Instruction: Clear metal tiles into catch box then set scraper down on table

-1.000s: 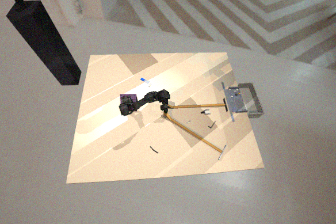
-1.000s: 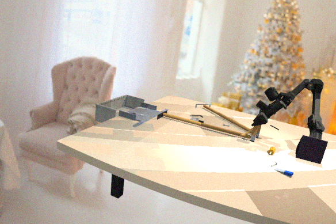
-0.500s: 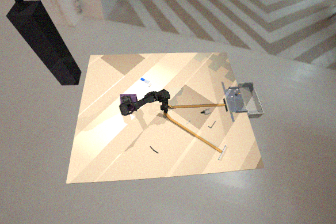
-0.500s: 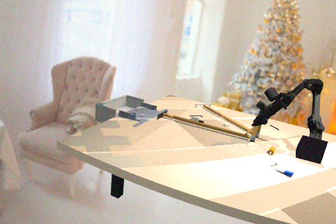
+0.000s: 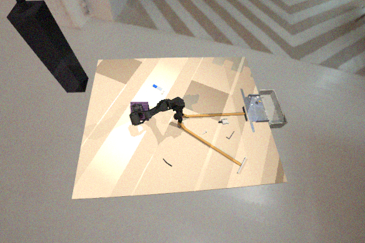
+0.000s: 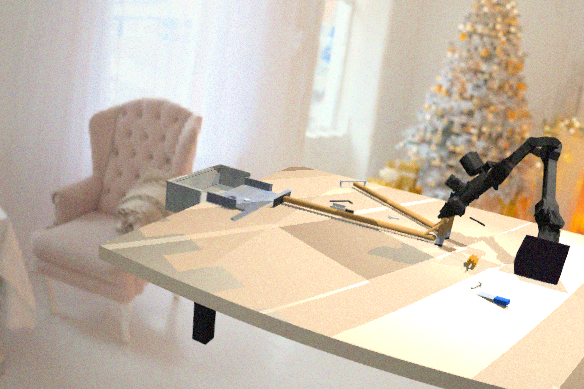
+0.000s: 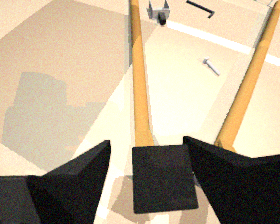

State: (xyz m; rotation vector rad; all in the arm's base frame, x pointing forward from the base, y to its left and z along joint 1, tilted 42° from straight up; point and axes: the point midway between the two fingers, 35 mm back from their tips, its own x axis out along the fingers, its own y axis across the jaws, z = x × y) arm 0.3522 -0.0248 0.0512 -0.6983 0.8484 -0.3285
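The long scraper (image 5: 215, 115) (image 6: 350, 214) (image 7: 141, 100) lies on the table, its wooden handle running from my gripper to a dark blade at the near edge of the steel bench plate (image 5: 262, 114) (image 6: 250, 195). Several small tiles (image 5: 257, 102) sit on the plate. The grey catch box (image 5: 279, 107) (image 6: 185, 196) stands at the plate's far end. My gripper (image 5: 179, 123) (image 6: 441, 237) (image 7: 147, 140) is low over the handle's near end, fingers partly open on either side of a black block (image 7: 164, 180). A gap shows left of the block; contact on the right is unclear.
A second long-handled tool (image 5: 212, 146) (image 7: 251, 80) with a pale head angles away, its near end close to my right finger. A fork-like piece (image 5: 224, 121), a hex key (image 5: 230, 135) and a bolt (image 7: 211, 67) lie between the handles. A blue-handled item (image 6: 501, 300) lies aside.
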